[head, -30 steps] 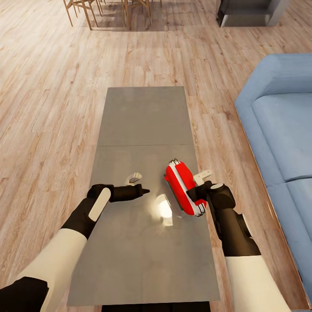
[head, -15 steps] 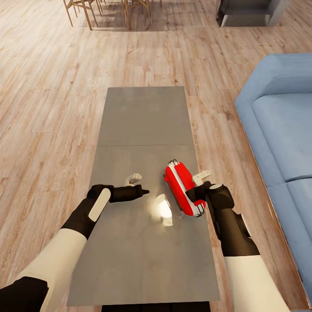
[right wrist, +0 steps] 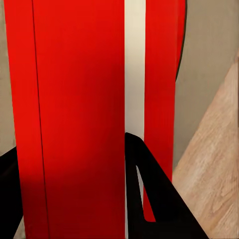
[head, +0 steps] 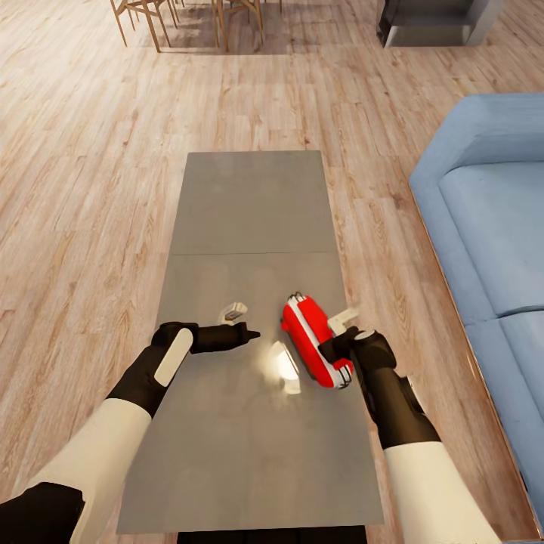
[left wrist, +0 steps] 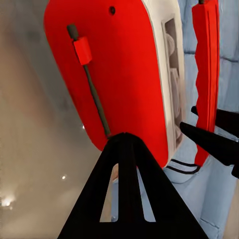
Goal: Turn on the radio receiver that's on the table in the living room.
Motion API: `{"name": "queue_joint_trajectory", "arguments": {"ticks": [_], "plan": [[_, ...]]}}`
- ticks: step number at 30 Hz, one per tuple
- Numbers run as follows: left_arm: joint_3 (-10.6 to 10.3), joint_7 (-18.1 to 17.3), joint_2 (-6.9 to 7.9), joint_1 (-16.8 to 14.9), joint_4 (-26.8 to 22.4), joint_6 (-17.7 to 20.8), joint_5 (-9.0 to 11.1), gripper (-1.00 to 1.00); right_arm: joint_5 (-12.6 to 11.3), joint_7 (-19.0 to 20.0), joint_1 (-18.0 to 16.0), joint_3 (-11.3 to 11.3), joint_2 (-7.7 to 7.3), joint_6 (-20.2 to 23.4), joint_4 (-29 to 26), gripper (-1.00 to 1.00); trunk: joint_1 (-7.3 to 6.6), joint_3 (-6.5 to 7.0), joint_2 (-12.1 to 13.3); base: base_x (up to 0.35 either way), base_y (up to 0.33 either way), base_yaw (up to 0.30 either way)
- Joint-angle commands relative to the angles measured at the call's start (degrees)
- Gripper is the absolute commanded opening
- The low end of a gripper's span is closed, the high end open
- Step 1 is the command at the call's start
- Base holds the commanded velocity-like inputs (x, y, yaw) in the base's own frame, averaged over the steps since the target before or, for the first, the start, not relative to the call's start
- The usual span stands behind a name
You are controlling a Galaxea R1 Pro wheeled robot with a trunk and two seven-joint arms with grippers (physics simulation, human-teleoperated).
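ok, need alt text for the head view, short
A small bright red, rounded oblong radio receiver with a white band is held up above a long low grey concrete-like table, the right gripper holding it by its red handle. The left gripper hovers to its left; light wood plank floor surrounds the table, with a light blue sofa at right.

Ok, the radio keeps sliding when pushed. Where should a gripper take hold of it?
Probably by the handle of the radio receiver, fingers on either side of the bar, coming from the sofa side where the right gripper already holds it. It hangs from the right gripper above the table; its handle is a thick red bar.
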Motion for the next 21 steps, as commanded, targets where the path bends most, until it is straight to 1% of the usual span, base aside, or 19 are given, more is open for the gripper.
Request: {"name": "queue_joint_trajectory", "arguments": {"ticks": [1, 5, 18, 21], "plan": [[0.0, 0.0, 0.0, 0.0, 0.0, 0.0, 0.01, -1.0, -0.1, -0.82, -0.01, -0.01, 0.13, -0.76, 0.84, -1.0, -0.01, 0.0, -0.01, 0.0, 0.0, 0.0], [0.0, -0.01, 0.07, 0.0, 0.01, 0.0, 0.02, -1.0, -0.09, -2.55, -0.01, -0.02, 0.72, -2.35, 2.13, -1.0, -0.01, 0.0, -0.01, 0.0, 0.0, 0.0], [-0.01, -0.01, 0.11, 0.0, 0.1, -0.01, 0.02, -1.0, -0.07, -4.51, -0.01, -0.11, 1.44, -5.23, 2.59, -1.0, -0.01, 0.0, -0.01, 0.0, 0.0, 0.0], [-0.01, -0.01, 0.12, 0.0, 0.16, -0.03, 0.02, -1.0, -0.84, -4.85, -0.01, -0.11, 1.48, -5.54, 2.59, -1.0, -0.01, 0.0, -0.01, 0.0, 0.0, 0.0]]}}
